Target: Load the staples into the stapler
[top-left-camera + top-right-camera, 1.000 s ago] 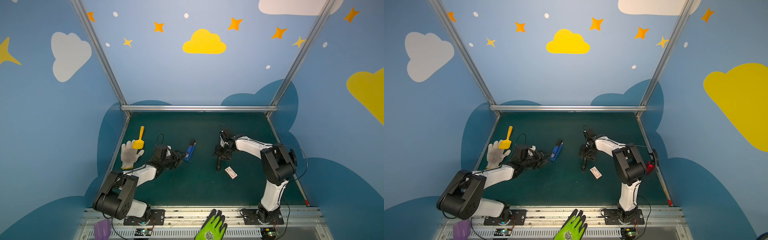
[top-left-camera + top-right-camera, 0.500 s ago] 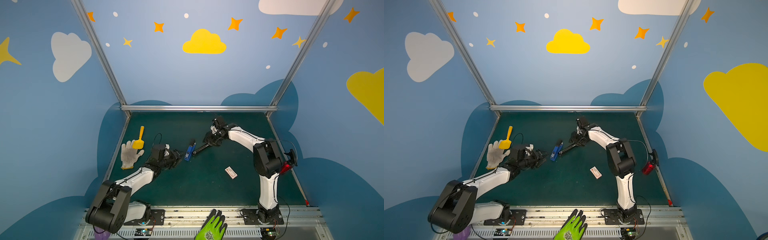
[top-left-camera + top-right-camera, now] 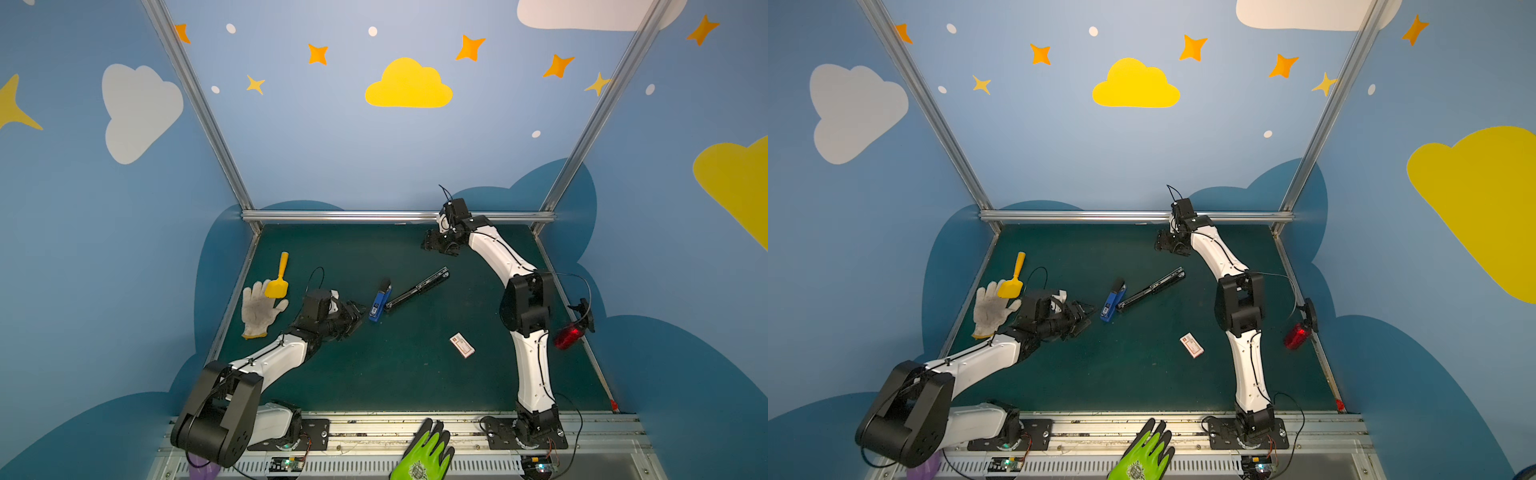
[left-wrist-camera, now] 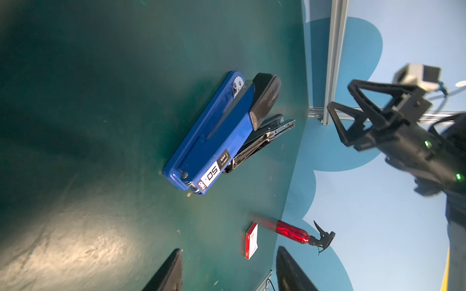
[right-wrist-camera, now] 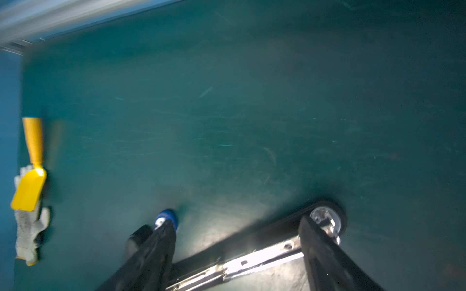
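1. Stapler (image 3: pixel 379 302): its blue body is lying flat near the middle of the green table (image 3: pixel 374 386), a little toward the left arm's side, as both top views are showing.
2. A separate black and metal stapler is lying swung open on the table. It is meeting the blue body at the near end and pointing toward the back right, so the two staplers are making a V.
3. The left gripper (image 3: pixel 358 316) is hovering just beside the stapler's near end and is not touching it. In the left wrist view its fingers (image 4: pixel 174 272) are standing apart with only table between them.
4. The right gripper (image 3: pixel 429 244) is hanging raised close to the back rail, well apart from the stapler. Its fingers (image 5: pixel 327 259) are spread wide and are gripping nothing.
5. A small white box with a red mark (image 3: pixel 462 345) is lying on the table to the near right of the stapler, apart from it.
6. A white knit glove (image 3: pixel 257 309) is lying at the left edge, and a yellow scoop (image 3: pixel 278 282) is resting partly on its fingers.
7. A red spray bottle (image 3: pixel 567 336) is sitting at the table's right edge.
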### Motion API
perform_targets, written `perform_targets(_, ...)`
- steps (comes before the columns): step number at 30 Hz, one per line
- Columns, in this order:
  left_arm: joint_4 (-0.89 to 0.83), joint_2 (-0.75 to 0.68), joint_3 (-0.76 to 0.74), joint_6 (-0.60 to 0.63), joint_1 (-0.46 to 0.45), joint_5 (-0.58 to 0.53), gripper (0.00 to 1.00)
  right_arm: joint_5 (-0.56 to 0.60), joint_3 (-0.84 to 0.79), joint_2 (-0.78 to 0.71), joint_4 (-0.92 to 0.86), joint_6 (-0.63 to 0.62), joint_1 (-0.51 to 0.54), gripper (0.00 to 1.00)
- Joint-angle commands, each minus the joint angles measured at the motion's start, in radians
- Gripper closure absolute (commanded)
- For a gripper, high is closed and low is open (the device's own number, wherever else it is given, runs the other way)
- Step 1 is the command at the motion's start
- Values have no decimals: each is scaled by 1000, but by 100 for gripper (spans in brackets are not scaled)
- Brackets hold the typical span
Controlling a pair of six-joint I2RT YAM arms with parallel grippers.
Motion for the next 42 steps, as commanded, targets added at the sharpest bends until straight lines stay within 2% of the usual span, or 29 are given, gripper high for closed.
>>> perform_targets(1,-49,-30,22,25,-1,-8,41,-72,141,130,-182,-43,-13,22)
perform_targets(4,-51,-33,19,25,0,-12,41,-91,147,150,-202,-50,-25,23)
perform_targets(9,-25,-3,21,21,-1,-3,41,-96,0,69,-185,-57,-45,24)
perform_targets(19,53,83,22,8,-1,30,41,-149,-574,-287,-14,-39,-60,25)
perform_targets(23,74,111,25,4,-1,40,41,-184,-694,-374,4,-65,-51,25)
perform_targets(27,93,127,27,-2,-1,47,41,-103,-685,-419,-34,-165,9,25)
perform_targets(30,99,120,24,-5,-1,46,41,26,-687,-456,-13,-268,97,21)
perform_targets(35,76,82,2,-1,-1,33,41,186,-636,-408,-40,-442,213,20)
perform_targets(42,35,26,-18,9,0,15,41,268,-587,-333,-48,-640,261,20)
